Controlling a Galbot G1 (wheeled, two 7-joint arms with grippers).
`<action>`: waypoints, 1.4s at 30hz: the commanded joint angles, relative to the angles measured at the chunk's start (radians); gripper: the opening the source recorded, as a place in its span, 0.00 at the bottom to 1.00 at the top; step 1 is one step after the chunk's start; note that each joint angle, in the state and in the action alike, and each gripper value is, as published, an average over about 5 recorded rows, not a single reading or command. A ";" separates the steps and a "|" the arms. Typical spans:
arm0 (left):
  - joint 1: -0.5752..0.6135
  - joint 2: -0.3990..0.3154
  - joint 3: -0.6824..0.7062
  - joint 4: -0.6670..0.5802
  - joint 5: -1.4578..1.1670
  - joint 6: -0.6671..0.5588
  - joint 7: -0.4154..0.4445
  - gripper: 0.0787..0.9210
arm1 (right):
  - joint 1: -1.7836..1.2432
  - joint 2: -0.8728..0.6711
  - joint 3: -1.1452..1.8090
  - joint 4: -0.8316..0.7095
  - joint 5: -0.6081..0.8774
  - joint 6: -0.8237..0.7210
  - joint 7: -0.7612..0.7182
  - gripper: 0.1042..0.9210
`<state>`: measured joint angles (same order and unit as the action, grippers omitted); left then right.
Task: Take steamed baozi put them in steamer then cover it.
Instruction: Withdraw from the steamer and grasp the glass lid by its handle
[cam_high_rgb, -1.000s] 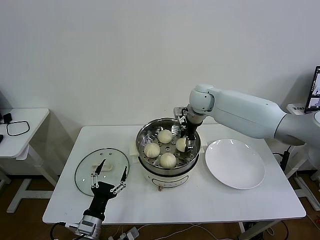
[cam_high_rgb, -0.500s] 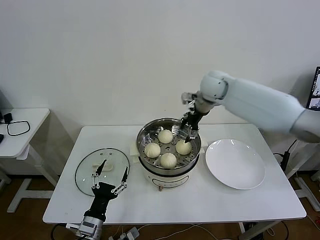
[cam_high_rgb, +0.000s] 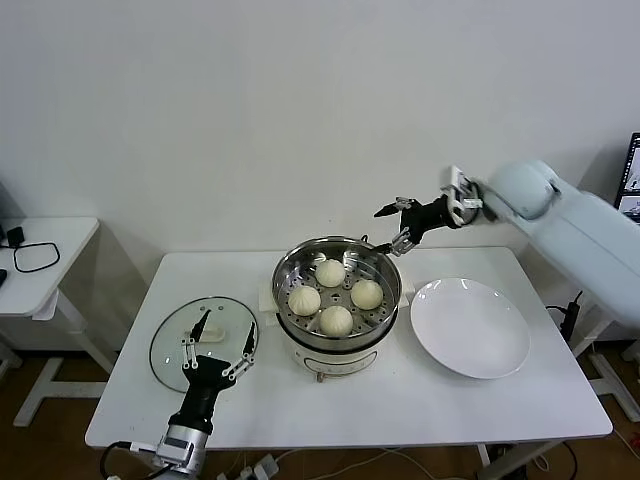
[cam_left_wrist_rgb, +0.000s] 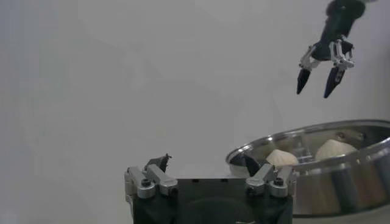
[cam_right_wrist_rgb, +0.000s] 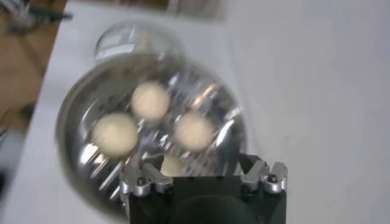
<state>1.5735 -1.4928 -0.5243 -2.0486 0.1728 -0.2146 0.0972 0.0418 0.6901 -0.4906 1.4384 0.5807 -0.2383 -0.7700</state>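
Stainless steamer (cam_high_rgb: 338, 300) is holding all four baozi (cam_high_rgb: 336, 320); right hand (cam_high_rgb: 396, 226), spread and empty, is hanging above it; left hand (cam_high_rgb: 216, 349), spread, empty, is hovering at glass lid (cam_high_rgb: 175, 345) for covering.

Four cream baozi (cam_high_rgb: 334, 293) in open steel steamer (cam_high_rgb: 338, 338), uncovered.

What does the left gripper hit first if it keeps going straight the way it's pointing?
Probably the glass lid. The left gripper, jaws open, hovers over the lid's near edge, pointing toward the lid handle and the wall. How high it sits is unclear, so it may pass above.
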 joint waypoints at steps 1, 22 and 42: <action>-0.024 0.014 0.008 -0.019 -0.043 0.099 -0.015 0.88 | -0.836 -0.076 0.757 0.357 0.148 0.244 0.679 0.88; -0.049 0.026 0.022 0.040 -0.029 -0.023 -0.051 0.88 | -1.546 0.478 0.992 0.522 -0.255 0.649 0.936 0.88; -0.095 0.111 -0.189 0.471 1.008 -0.293 -0.363 0.88 | -1.600 0.569 0.978 0.495 -0.268 0.673 0.934 0.88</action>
<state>1.5083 -1.4211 -0.5839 -1.8533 0.5117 -0.3589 -0.0526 -1.4867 1.1980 0.4725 1.9361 0.3435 0.3928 0.1394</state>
